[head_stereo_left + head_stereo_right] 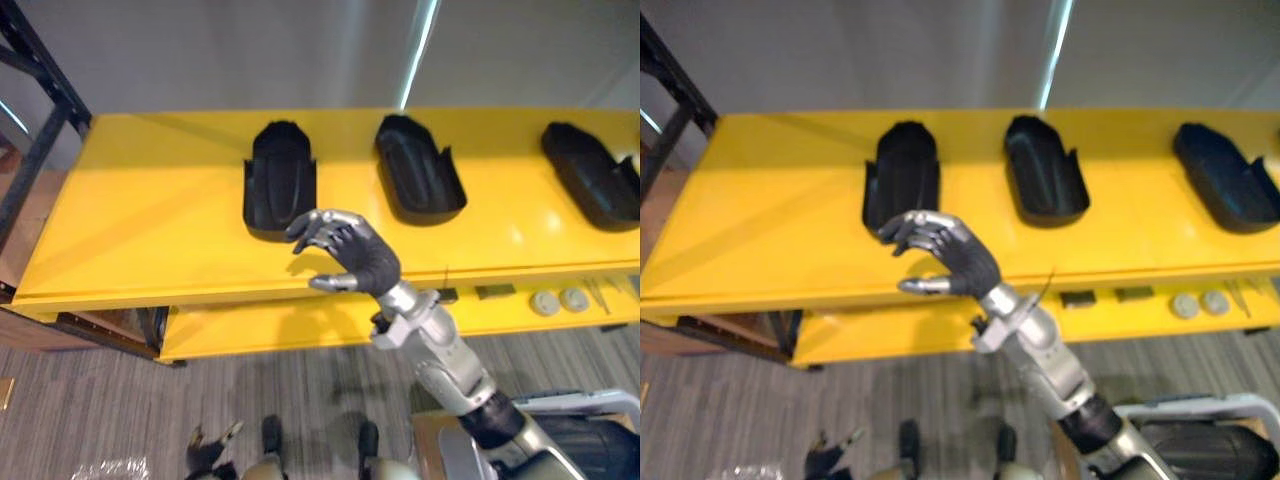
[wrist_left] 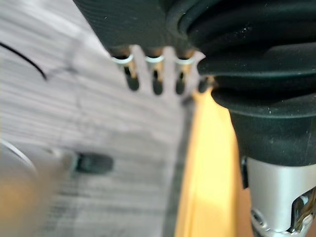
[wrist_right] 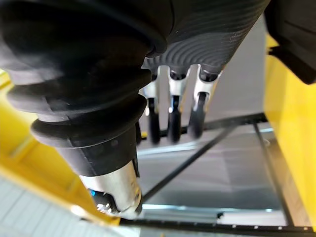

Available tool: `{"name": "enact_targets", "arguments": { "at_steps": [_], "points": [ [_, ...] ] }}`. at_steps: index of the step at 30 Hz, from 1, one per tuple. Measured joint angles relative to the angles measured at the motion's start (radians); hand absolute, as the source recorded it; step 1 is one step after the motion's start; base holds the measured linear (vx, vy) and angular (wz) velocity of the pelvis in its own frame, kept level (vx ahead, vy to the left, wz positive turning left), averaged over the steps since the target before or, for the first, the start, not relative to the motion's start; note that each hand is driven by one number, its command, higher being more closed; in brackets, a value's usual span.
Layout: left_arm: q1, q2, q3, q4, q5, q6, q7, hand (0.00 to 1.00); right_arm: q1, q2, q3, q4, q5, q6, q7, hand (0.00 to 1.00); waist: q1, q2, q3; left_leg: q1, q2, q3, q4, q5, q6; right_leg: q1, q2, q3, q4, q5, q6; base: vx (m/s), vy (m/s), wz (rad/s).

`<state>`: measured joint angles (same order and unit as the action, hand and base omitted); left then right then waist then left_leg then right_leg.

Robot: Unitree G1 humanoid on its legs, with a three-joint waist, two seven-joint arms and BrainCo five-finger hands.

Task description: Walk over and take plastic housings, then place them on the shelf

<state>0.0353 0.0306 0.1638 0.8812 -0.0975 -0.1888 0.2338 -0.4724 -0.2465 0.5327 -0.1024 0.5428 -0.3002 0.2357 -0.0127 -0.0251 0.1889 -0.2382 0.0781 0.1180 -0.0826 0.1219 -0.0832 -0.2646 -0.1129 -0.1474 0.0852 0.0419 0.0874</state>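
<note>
a: where are the plastic housings now?
b: three of them lie on the yellow shelf top (image 1: 150, 220), in a row, hollow side up and well apart from each other. seen from the right hand (image 1: 350, 255), the left housing (image 1: 280, 180) is at 11 o'clock, the middle housing (image 1: 420, 168) at 1 o'clock and the right housing (image 1: 595, 175) far off at 2 o'clock
a: does this hand hold one?
b: no, its fingers are loosely bent, the thumb is apart from them and nothing is between. the tips hang by the near end of the left housing, and i cannot tell if they touch it
a: why such a pose?
b: i think it suits the near rim. the housings point away from the robot, so the near end is the easy place to take
a: and the left hand?
b: the left hand (image 1: 205, 445) hangs at 7 o'clock, low over the floor (image 2: 74, 98), fingers loosely bent and empty, probably to keep out of the way
</note>
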Motion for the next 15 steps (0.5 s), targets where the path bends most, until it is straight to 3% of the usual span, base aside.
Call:
{"name": "enact_targets", "arguments": {
  "at_steps": [4,8,15],
  "points": [
    [-0.116,0.008,-0.039,-0.006,0.0,-0.008,0.008,0.0,-0.155,0.043,-0.001,0.064,-0.061,0.0,-0.05,1.0,0.004,0.009,0.135,-0.13,0.008,-0.004,0.193,-0.07,0.008,-0.065,-0.006,0.011,0.061,-0.002,-0.003,-0.05,0.012,0.02],
    [-0.114,0.008,-0.06,0.005,0.009,-0.012,0.022,0.0,-0.18,0.092,0.0,0.116,-0.109,0.0,-0.069,1.0,0.02,0.035,0.168,-0.18,0.014,-0.015,0.27,-0.113,0.011,-0.084,-0.005,0.011,0.077,-0.008,-0.01,-0.01,0.005,-0.01],
    [-0.114,0.039,-0.06,0.065,0.029,-0.01,0.022,0.0,-0.258,0.153,0.022,0.229,-0.146,0.0,-0.087,1.0,0.039,0.057,0.2,-0.198,0.008,-0.051,0.25,-0.099,0.004,-0.102,-0.012,-0.027,0.114,-0.037,-0.014,-0.02,-0.005,0.18]
  ]
}}
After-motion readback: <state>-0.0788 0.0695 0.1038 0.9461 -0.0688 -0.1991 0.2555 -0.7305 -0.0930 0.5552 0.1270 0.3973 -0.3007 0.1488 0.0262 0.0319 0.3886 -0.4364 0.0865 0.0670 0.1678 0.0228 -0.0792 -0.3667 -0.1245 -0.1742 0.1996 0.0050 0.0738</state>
